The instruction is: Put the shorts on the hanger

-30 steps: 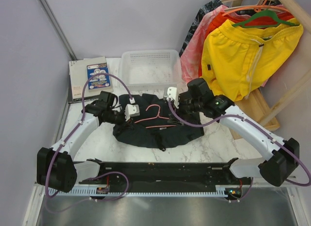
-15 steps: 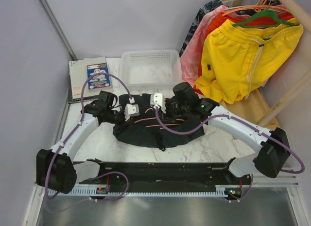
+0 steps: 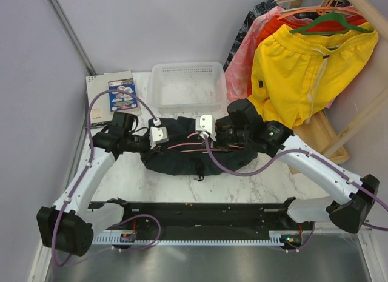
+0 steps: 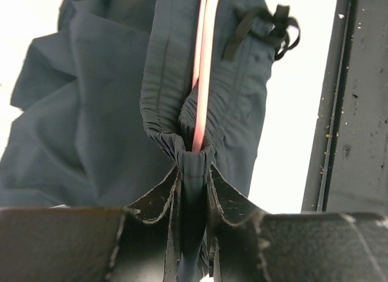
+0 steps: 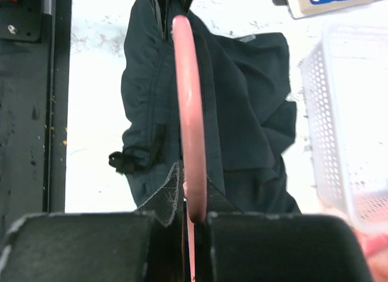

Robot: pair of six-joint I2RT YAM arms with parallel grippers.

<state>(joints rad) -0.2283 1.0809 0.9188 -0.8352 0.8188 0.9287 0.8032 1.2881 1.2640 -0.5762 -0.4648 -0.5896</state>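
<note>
Marble-patterned table carries the shorts, bunched in a dark heap between the two sets of fingers. The hanger lies along them, its pink bars running from one grip towards the other. At one end the left gripper is pinched on a gathered fold of waistband, and the pink bar enters that fold just ahead of its fingertips. At the other end the right gripper is clamped on the hanger's rod. Beyond both fingertips stands a white basket, and yellow shorts hang well apart, past the right gripper.
</note>
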